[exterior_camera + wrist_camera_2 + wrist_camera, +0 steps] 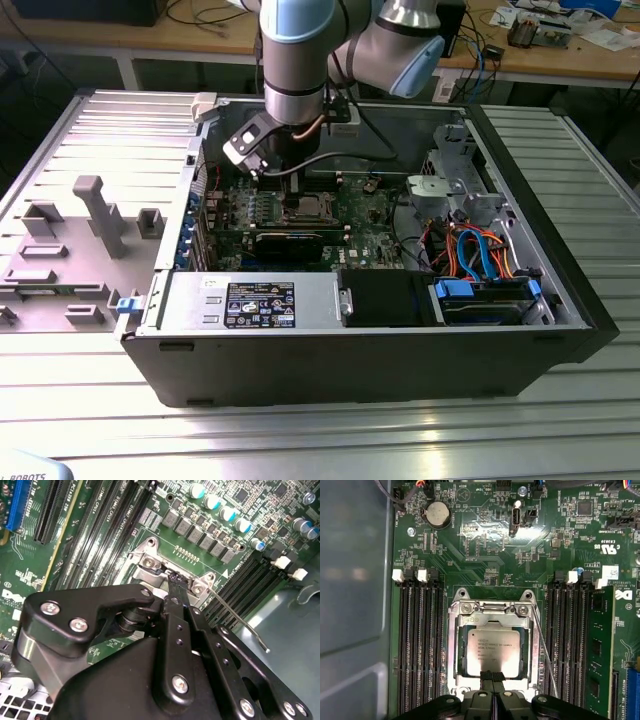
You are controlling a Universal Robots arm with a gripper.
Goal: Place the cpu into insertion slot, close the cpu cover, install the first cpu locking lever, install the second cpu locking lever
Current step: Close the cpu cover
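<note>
Our gripper (492, 676) at the edge of the cover (492, 619).
We see its fingers (487, 680) pressed together, gripping nothing; the cover lies flat over the cpu (492, 649) seated in the slot (453, 682), and a thin lever (546, 657) angles away beside it.

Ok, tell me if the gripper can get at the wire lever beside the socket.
Probably yes: the gripper hangs at the edge of the cpu cover, and the wire lever stands bare right beside it, with nothing lying over it.
</note>
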